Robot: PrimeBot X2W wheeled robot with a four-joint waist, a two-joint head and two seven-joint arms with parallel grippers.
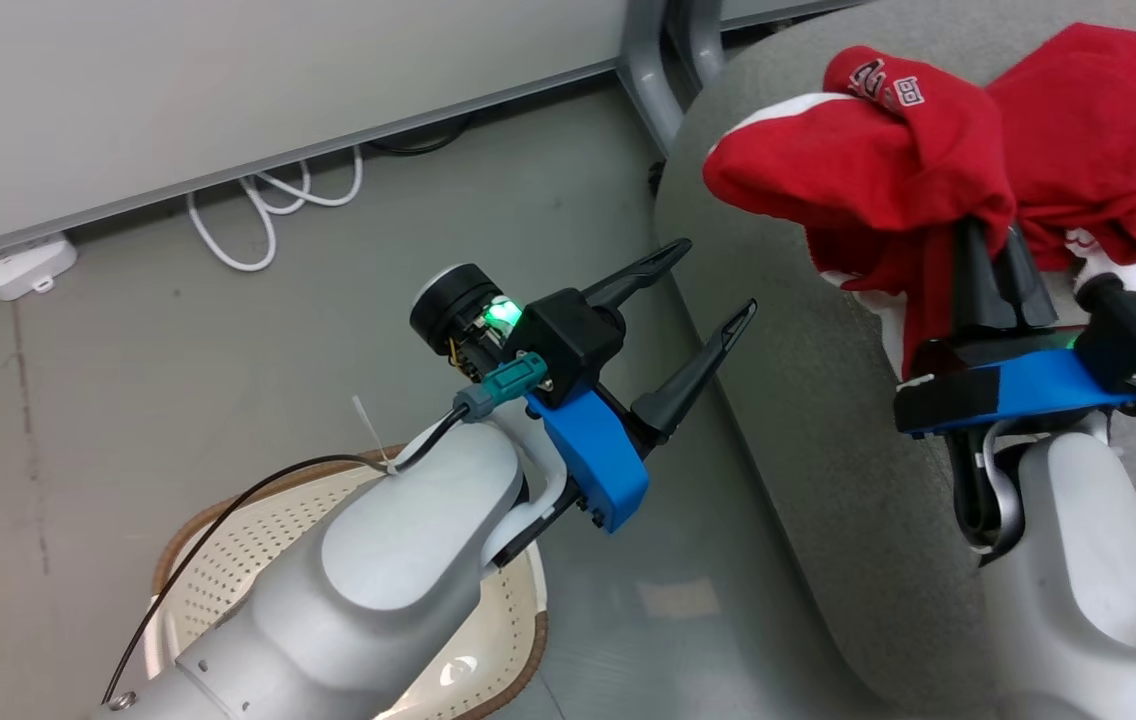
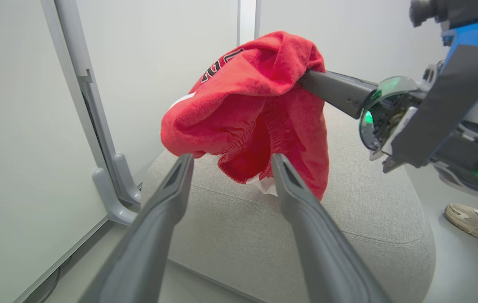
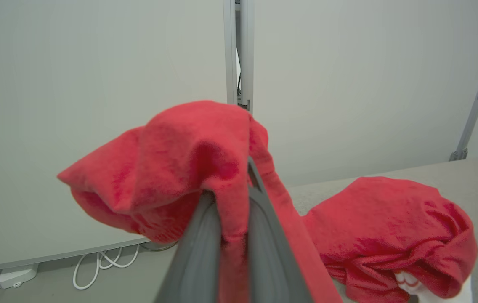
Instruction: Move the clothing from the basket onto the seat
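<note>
**One red garment held over the seat, another laid on it**

The grey floor (image 1: 108, 420) is seen across the left and middle of the head view, with a pale wall panel (image 1: 228, 80) along the top. The grey seat (image 1: 828, 420) is spread over the right side of that frame, from the upper right down to the bottom edge. The basket (image 1: 238, 560) is found on the floor at the lower left, largely covered by the left forearm.

A red garment (image 1: 828, 170) with a printed logo and white trim is draped over the right tool (image 1: 993, 265) in the upper right, above the seat. That tool's two fingers are drawn close together, and in the right wrist view a fold of the fabric is seen pinched between them. A second red garment (image 1: 1098, 130) is laid on the seat just beside the first, at the far upper right.

The left tool (image 1: 716, 275) is held at the centre of the frame, near the seat's left edge. Its fingers are spread wide apart with nothing between them, and they are pointed toward the hanging garment.

A looped white cable (image 1: 268, 210) and a white power strip (image 1: 23, 265) are seen on the floor at the upper left. A pale shoe (image 2: 474, 221) is visible at the lower right of the left wrist view.
</note>
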